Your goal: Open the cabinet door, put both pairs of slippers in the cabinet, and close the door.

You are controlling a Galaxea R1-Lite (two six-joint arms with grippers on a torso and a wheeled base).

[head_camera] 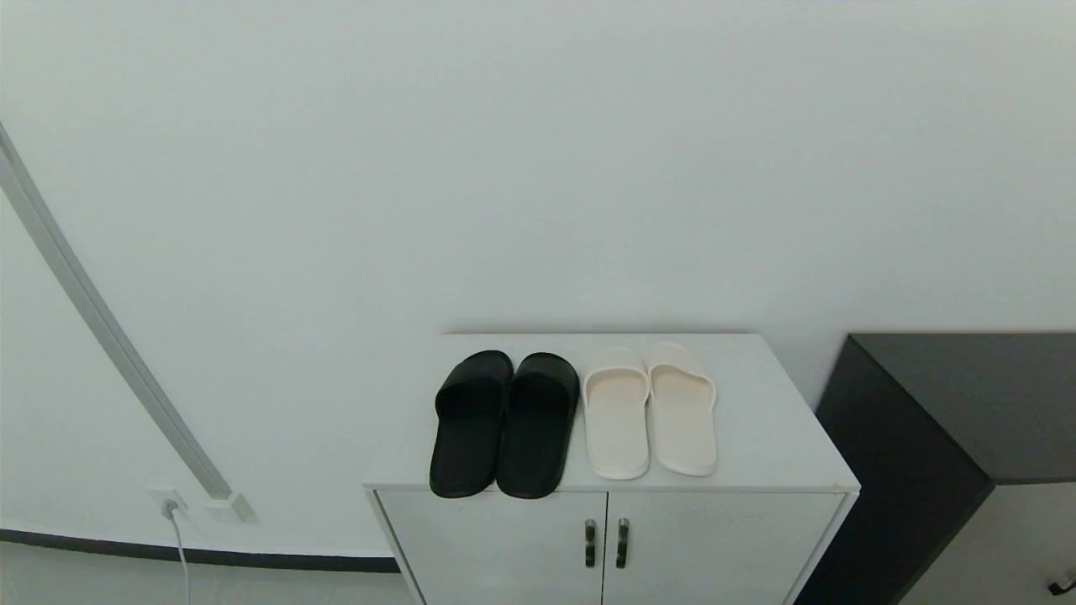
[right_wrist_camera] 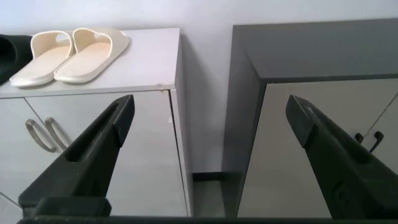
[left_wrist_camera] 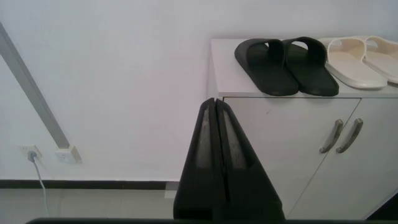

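A white cabinet point(head_camera: 756, 437) stands against the wall with both doors shut and two dark handles point(head_camera: 605, 543) at the middle seam. On its top lie a black pair of slippers point(head_camera: 504, 424) on the left and a cream pair of slippers point(head_camera: 650, 410) on the right, side by side. In the left wrist view my left gripper point(left_wrist_camera: 216, 102) is shut with nothing in it, in front of the cabinet's point(left_wrist_camera: 280, 143) left edge and below the black slippers point(left_wrist_camera: 286, 65). My right gripper point(right_wrist_camera: 210, 112) is open and empty, off the cabinet's point(right_wrist_camera: 155, 143) right corner, with the cream slippers point(right_wrist_camera: 68, 53) off to one side.
A dark grey cabinet point(head_camera: 950, 437) stands right of the white one with a narrow gap between them. A grey cable duct point(head_camera: 92, 319) runs down the wall to a socket with a plug point(head_camera: 171, 507) at the lower left.
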